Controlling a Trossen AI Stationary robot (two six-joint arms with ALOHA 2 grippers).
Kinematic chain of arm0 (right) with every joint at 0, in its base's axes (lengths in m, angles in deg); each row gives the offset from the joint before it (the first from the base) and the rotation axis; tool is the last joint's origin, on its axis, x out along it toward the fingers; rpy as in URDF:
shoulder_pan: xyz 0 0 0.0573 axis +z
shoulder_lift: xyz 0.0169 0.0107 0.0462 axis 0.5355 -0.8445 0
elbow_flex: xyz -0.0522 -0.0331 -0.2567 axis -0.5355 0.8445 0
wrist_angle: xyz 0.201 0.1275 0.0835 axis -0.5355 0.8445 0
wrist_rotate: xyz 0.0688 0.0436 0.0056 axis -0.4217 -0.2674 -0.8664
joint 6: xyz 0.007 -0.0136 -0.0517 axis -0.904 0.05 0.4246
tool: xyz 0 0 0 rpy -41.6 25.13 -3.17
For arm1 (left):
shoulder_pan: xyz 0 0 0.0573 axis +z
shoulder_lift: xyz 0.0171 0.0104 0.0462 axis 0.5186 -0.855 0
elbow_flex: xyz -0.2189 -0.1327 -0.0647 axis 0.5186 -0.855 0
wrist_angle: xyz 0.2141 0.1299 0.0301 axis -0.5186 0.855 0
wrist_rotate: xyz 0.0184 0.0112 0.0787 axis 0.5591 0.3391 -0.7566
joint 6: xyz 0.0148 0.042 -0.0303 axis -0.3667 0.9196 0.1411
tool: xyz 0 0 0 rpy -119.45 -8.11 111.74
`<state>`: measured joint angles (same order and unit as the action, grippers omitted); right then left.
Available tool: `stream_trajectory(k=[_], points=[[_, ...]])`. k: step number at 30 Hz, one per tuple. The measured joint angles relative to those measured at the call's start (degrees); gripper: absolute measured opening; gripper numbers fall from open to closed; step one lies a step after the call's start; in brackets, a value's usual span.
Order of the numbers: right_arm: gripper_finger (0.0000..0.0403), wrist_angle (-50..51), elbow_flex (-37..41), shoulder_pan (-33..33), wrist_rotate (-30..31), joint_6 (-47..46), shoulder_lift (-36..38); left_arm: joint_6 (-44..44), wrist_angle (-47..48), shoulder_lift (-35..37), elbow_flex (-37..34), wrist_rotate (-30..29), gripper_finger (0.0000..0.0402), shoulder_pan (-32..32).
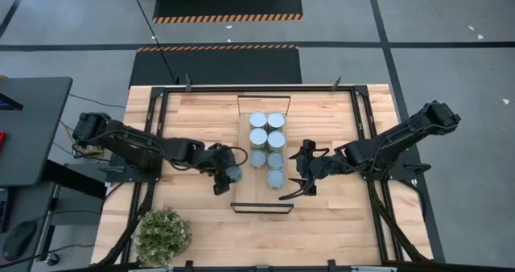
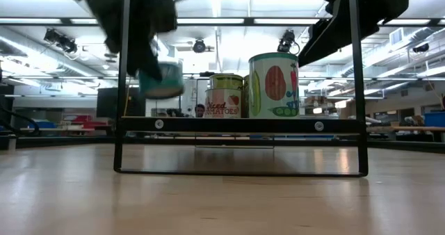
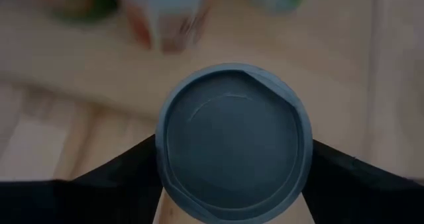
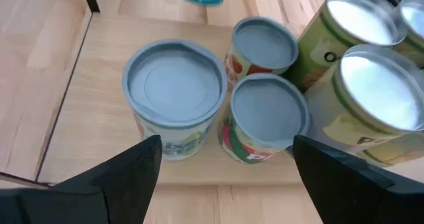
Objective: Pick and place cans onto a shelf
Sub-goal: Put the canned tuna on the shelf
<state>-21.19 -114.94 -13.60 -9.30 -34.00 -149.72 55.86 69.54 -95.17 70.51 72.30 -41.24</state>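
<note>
- Item: 1 held can [image 1: 232, 175], clamped between the fingers of the left gripper [image 1: 228, 175]; the left wrist view shows its round top filling the gap, a dark finger pressed to each side.
- Position: centre of the high view, just left of the shelf [image 1: 263, 203] and level with its lower half. In the low view the held can [image 2: 161, 78] hangs above the shelf board, just inside the left frame post.
- Stock already placed: 7 cans [image 1: 267, 139] in 2 columns, filling the upper and middle shelf; the lowest sits in the right column.
- Key relation: the free slot [image 1: 256, 178] lies directly right of the held can, in the left column below the last can there. Can axis upright, so a short sideways carry should serve.
- Right gripper [image 1: 295, 178]: jaws spread wide, holding nothing, just right of the shelf beside the lowest can.
- Nearer arm: left.
</note>
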Motion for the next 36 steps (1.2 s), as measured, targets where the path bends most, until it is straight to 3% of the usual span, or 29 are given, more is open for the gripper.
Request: stream_trajectory(k=[11, 19, 28, 36], points=[[0.0348, -5.36, 0.00, -0.10, 0.02, 0.50, -5.84, 5.11, 6.08, -0.37, 7.39, -2.06, 0.0296, -0.45], [0.0348, 5.28, -4.48, 0.19, 2.14, -0.06, -1.78, 4.31, 0.15, -1.08, 7.60, 0.56, 0.0297, -2.34], [0.0348, 6.36, -4.70, 0.76, 1.83, -1.36, 0.14, 3.86, -4.11, -8.94, 7.57, 5.31, 0.0297, -3.14], [0.0348, 6.44, -4.68, 0.79, 1.73, -1.62, 0.11, 7.69, -5.64, -11.83, 7.46, 6.14, 0.0298, -3.12]])
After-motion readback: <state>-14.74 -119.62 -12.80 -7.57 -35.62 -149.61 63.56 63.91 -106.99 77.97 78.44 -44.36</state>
